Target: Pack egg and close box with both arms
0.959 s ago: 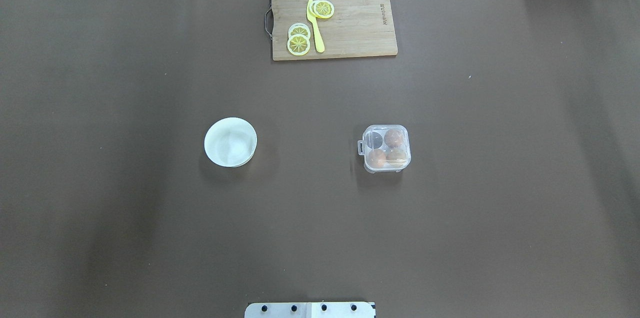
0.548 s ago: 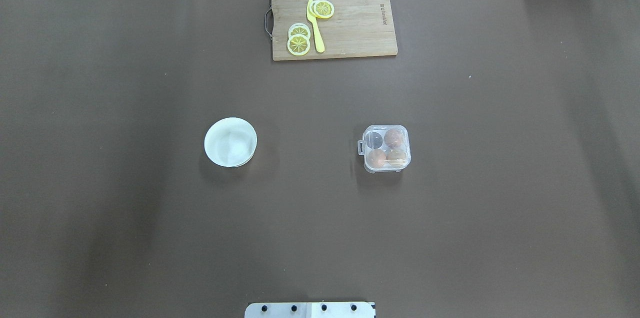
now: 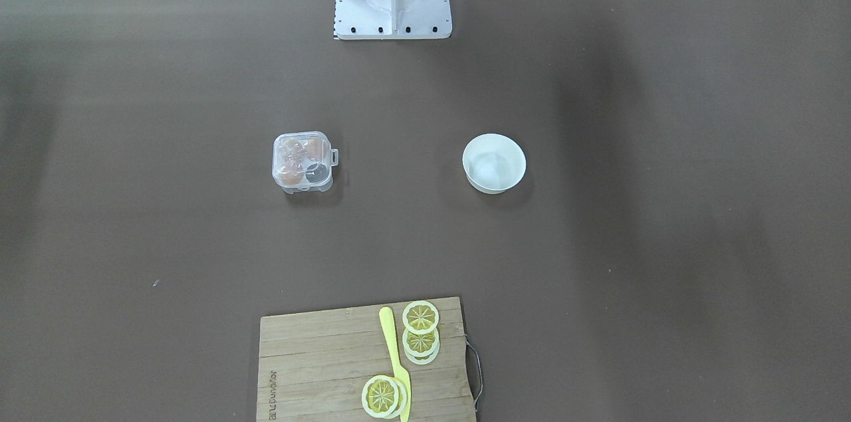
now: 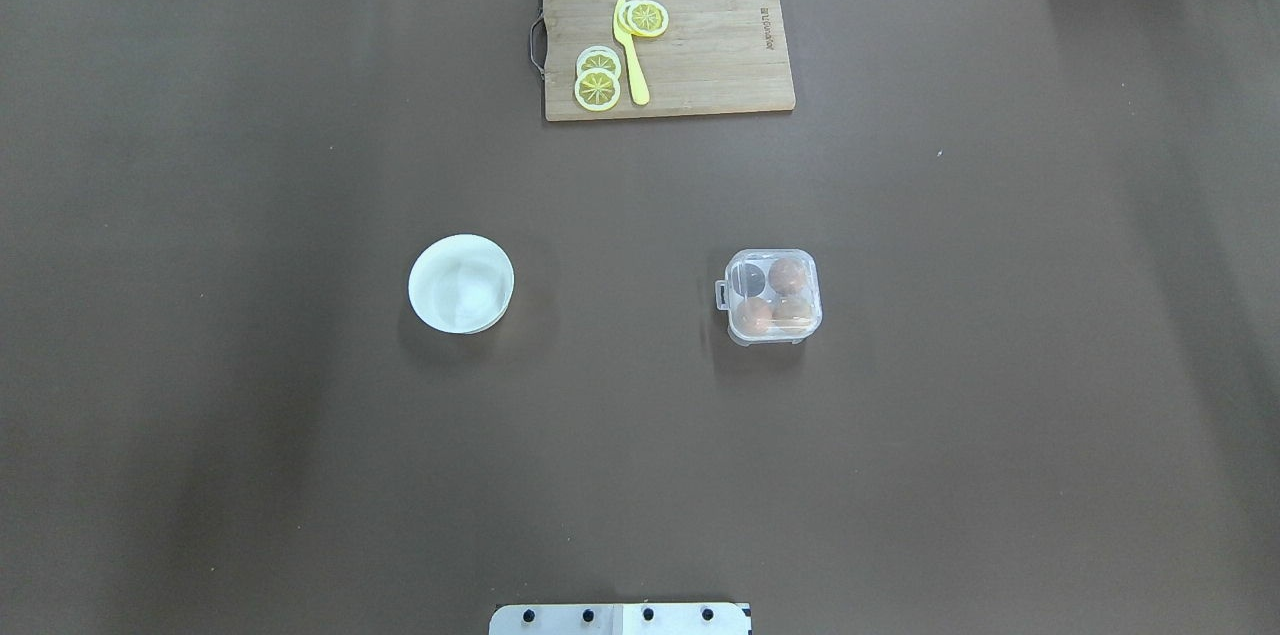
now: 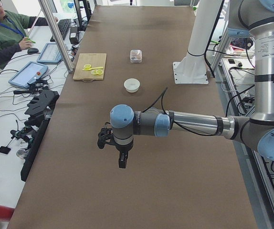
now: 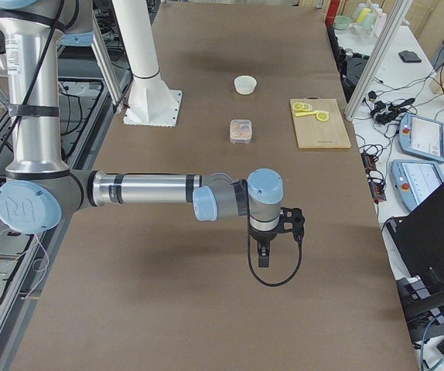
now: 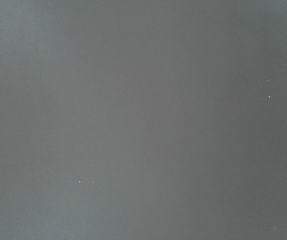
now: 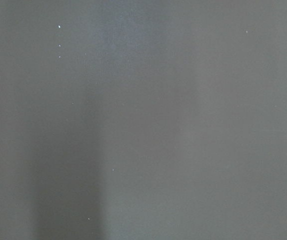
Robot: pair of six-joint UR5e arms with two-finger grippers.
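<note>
The clear box (image 4: 770, 298) stands right of the table's middle with its lid down and its latch tab (image 4: 720, 295) towards the bowl. Three tan eggs lie inside it, one (image 4: 788, 273) at the back right and two at the front; the back-left cell looks dark. The box also shows in the front-facing view (image 3: 302, 161). My left gripper (image 5: 121, 162) hangs over bare table far from the box, seen only in the exterior left view. My right gripper (image 6: 263, 259) likewise shows clearly only in the exterior right view. I cannot tell whether either is open or shut. Both wrist views show only brown table.
A white bowl (image 4: 461, 283) sits left of the box and looks empty. A wooden cutting board (image 4: 720, 65) with lemon slices (image 4: 597, 87) and a yellow knife (image 4: 630, 55) lies at the far edge. An operator (image 5: 3, 33) sits beside the table.
</note>
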